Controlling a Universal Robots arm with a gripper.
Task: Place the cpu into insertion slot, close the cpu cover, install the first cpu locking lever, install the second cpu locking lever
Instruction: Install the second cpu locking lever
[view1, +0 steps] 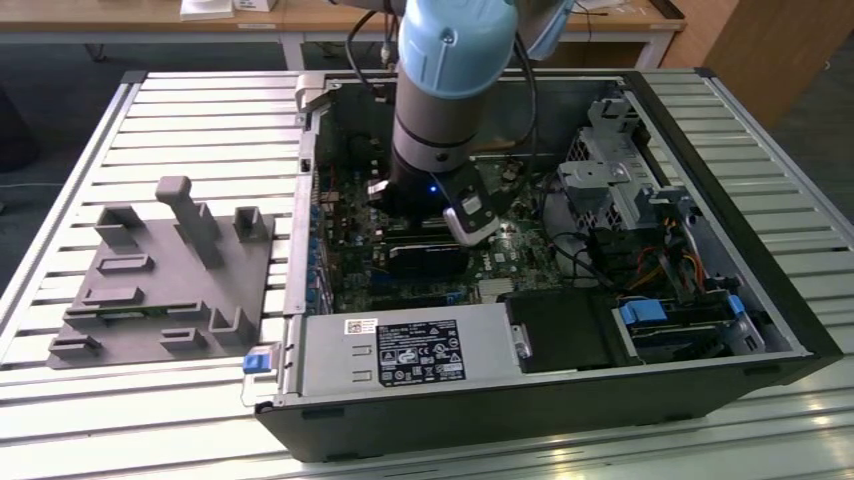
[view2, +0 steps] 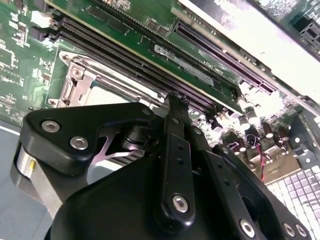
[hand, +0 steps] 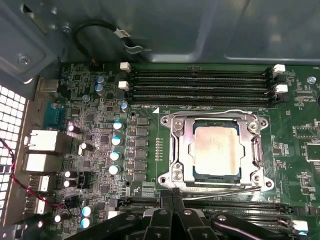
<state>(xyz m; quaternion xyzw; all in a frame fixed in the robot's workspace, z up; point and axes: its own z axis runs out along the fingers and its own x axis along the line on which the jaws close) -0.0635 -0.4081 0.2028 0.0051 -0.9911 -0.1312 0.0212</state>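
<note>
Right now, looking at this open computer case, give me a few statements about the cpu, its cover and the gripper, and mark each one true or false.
1. The cpu sits in the insertion slot. True.
2. The cpu cover stands raised upright. False: it lies flat, framing the chip.
3. The gripper is at the socket's edge. True.
4. The memory slots hold modules. False: they look empty.
5. The arm reaches down into the case. True.

Green motherboard (hand: 150, 130), black memory slots (hand: 200, 82) with white end clips. cpu (hand: 217, 149) dull silver-beige, cpu cover (hand: 182, 150) bright silver. gripper (view2: 172, 100) matte black, silver screws. Arm (view1: 447, 60) light blue over grey. Fixture block (view1: 160, 275) plain grey.
</note>
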